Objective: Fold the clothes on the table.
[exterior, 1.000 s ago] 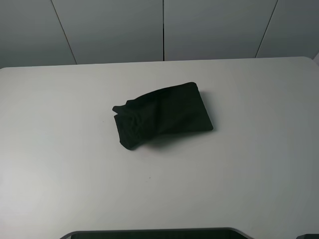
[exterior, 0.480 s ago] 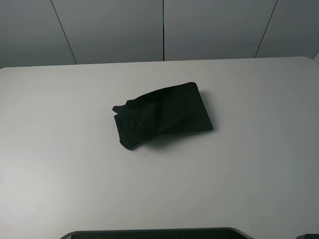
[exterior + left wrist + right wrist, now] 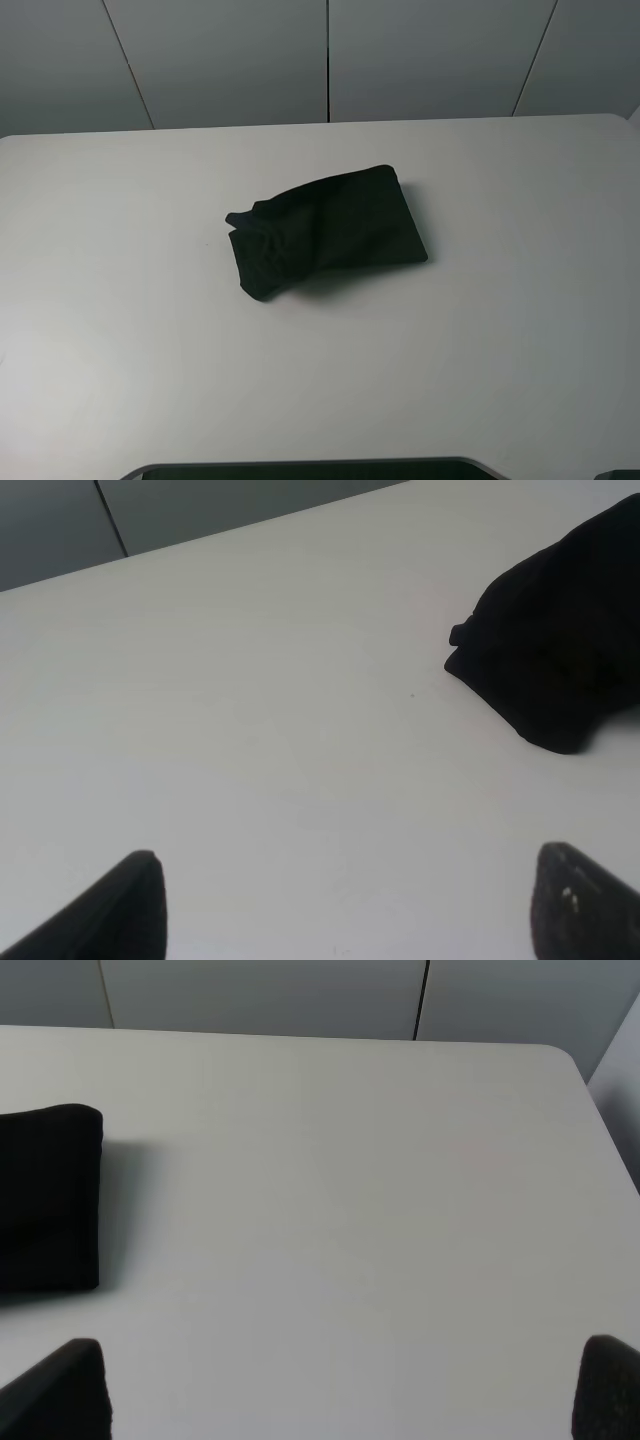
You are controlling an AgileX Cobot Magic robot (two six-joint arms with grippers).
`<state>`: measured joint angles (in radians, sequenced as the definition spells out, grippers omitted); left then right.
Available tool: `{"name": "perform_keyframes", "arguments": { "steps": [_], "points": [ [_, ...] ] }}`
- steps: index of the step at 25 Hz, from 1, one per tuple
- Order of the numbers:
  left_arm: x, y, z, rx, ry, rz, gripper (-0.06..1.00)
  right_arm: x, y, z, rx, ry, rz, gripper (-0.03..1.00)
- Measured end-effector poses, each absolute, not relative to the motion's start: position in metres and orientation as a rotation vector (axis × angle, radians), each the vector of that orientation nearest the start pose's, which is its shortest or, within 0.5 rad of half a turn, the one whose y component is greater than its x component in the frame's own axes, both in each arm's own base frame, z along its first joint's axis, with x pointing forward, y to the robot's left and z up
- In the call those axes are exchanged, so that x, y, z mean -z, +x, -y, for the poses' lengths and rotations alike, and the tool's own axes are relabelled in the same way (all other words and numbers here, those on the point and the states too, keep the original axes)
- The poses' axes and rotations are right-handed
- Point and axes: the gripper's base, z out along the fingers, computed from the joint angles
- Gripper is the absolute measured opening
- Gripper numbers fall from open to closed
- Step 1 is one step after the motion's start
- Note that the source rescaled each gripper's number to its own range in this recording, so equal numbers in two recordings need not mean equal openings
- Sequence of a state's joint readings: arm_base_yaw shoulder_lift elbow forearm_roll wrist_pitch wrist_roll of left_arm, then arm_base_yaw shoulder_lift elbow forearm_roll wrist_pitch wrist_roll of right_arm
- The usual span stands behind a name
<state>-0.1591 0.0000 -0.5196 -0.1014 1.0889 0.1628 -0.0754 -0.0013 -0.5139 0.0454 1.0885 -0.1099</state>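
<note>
Garment [image 3: 325, 231], black and folded into a compact bundle, lies near the middle of the white table [image 3: 120, 330]. Left gripper [image 3: 345, 905] hovers over bare tabletop, fingers spread wide, garment ahead and apart from it. Right gripper [image 3: 345, 1390] is spread wide too, garment off beyond one fingertip [image 3: 60, 1390].

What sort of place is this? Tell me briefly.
Probably a lab or test bench: a plain white table against grey wall panels, with only a folded black garment on it.
</note>
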Motion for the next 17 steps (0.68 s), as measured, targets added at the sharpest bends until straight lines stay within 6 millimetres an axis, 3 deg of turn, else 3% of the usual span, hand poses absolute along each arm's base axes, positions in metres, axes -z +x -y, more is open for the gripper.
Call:
{"name": "perform_keyframes", "arguments": {
  "steps": [17],
  "points": [
    [-0.2807, -0.0098, 0.0067, 0.119, 0.336, -2.023, 0.94, -0.2789, -0.0076, -0.0042, 0.060, -0.039, -2.056, 1.00]
  ]
}}
